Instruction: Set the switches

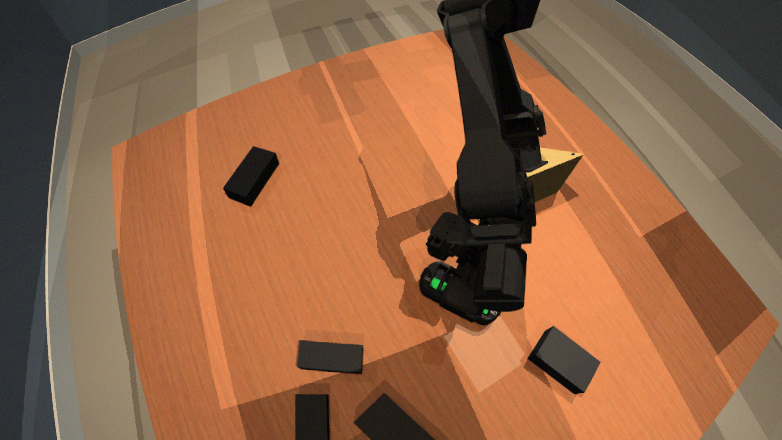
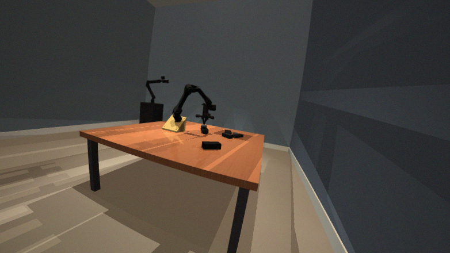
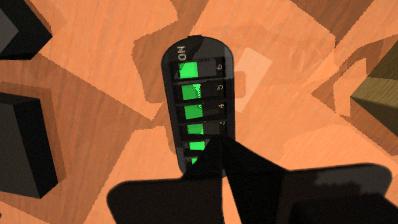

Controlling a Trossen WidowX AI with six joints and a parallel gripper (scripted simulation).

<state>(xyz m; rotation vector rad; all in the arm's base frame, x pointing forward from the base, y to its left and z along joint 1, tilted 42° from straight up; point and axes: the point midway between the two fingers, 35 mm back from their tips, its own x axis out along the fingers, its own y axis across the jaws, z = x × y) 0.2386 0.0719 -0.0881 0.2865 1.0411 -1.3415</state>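
Bench: controller (image 1: 459, 303) (image 2: 204, 129) (image 3: 170, 120) beneath tool (image 2: 204, 123) (image 3: 222, 142).

Robotics workspace, lab-like, shown in plain room with blue-grey walls; exact type of premises not settled by view. Wood-topped bench (image 1: 284, 235) (image 2: 176, 146) set on dark legs, centre of exterior frame. Black robot arm (image 1: 486, 136) (image 2: 185, 95) mounted on yellow angled bracket (image 1: 557, 175) (image 2: 171, 125) at bench's far side. Second jointed arm (image 2: 150, 90) seated on black pedestal (image 2: 141, 112), left of centre. Pale planked floor (image 2: 125, 229) edged by light skirting (image 2: 311, 182), right side.
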